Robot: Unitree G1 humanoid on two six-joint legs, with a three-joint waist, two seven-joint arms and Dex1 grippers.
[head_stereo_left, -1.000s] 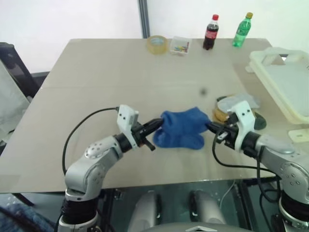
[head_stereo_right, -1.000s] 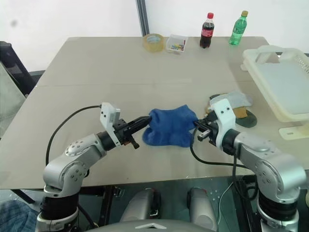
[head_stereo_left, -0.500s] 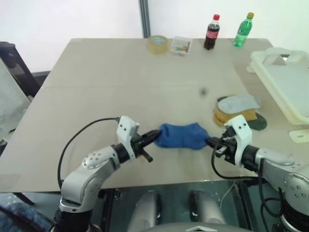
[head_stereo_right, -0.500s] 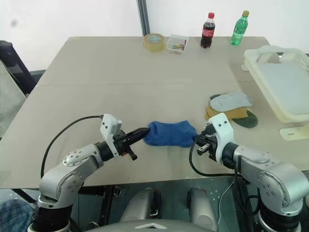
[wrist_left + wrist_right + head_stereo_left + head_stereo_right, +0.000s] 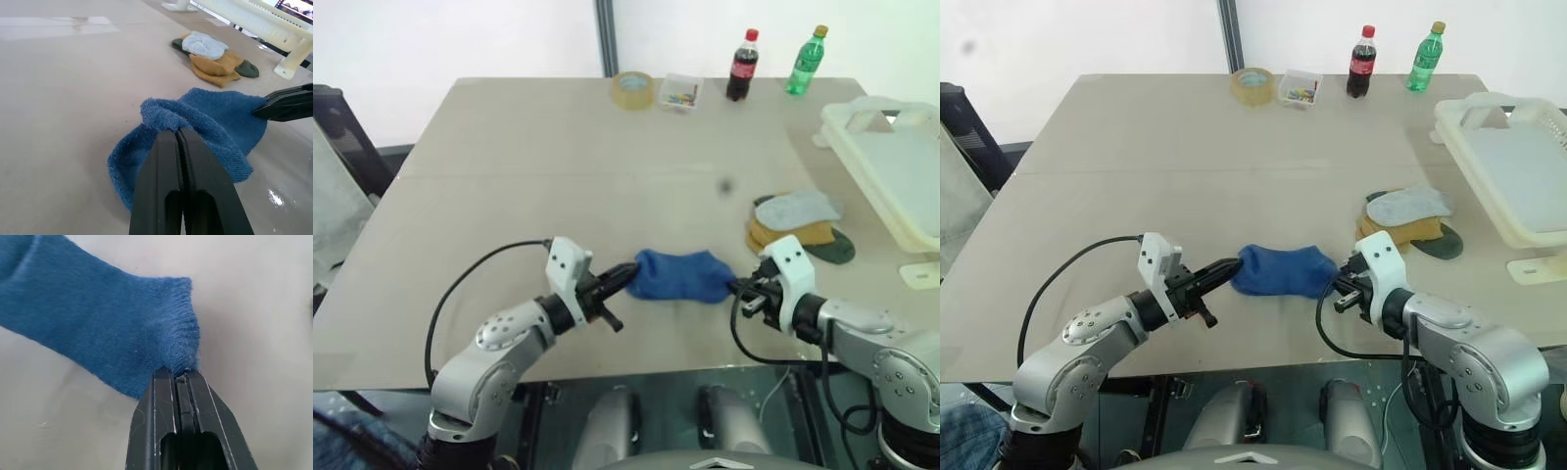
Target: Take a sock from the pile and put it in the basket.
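Note:
A royal blue sock [image 5: 679,277] lies stretched low over the table's front half, pinched at both ends. My left gripper [image 5: 631,270] is shut on its left end, and the left wrist view shows the fingers [image 5: 183,161] closed on the cloth [image 5: 215,122]. My right gripper [image 5: 736,288] is shut on the sock's right end [image 5: 178,352]. The pile [image 5: 798,223], with a light grey sock over mustard and dark green ones, sits just behind my right gripper. The cream basket [image 5: 891,162] stands at the table's right edge.
At the far edge stand a tape roll [image 5: 632,89], a small clear box [image 5: 679,92], a cola bottle [image 5: 739,66] and a green bottle [image 5: 805,61]. The basket's own foot shows by its near corner.
Both grippers have come down with the blue sock. It was bunched up and raised a second ago and now hangs flatter, close to the tabletop.

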